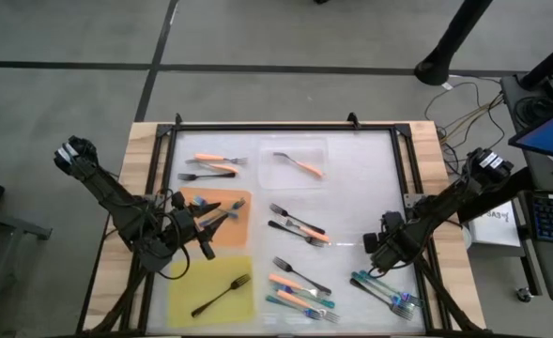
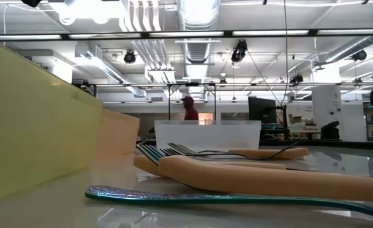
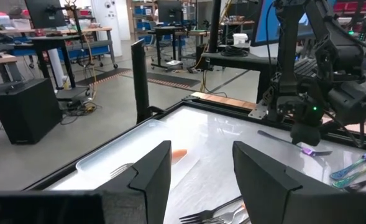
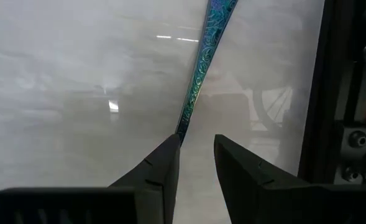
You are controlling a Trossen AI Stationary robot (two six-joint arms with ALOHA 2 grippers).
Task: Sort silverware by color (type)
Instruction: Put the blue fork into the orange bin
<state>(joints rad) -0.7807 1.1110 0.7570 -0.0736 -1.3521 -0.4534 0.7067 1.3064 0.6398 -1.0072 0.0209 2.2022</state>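
Teal forks (image 1: 386, 293) cluster at the tabletop's right front, one black fork (image 1: 222, 295) lies on the yellow mat (image 1: 187, 282) and a few on the orange mat (image 1: 243, 202), but mixed forks (image 1: 299, 282) remain mid-tabletop, so sorting looks barely begun. Only the right wrist view shows the right tool (image 4: 194, 163) with fingers apart, empty, straddling a teal handle (image 4: 201, 68). The left tool (image 3: 198, 177), also apart and empty, hovers by the orange mat.

Rough headcount of the table, top-down cam

Counted two mats, one orange mat (image 1: 240, 199) and one yellow mat (image 1: 190, 282), one clear tray (image 1: 299, 150), and roughly fifteen forks (image 1: 298, 225); the near-right cluster overlapped too much to separate.
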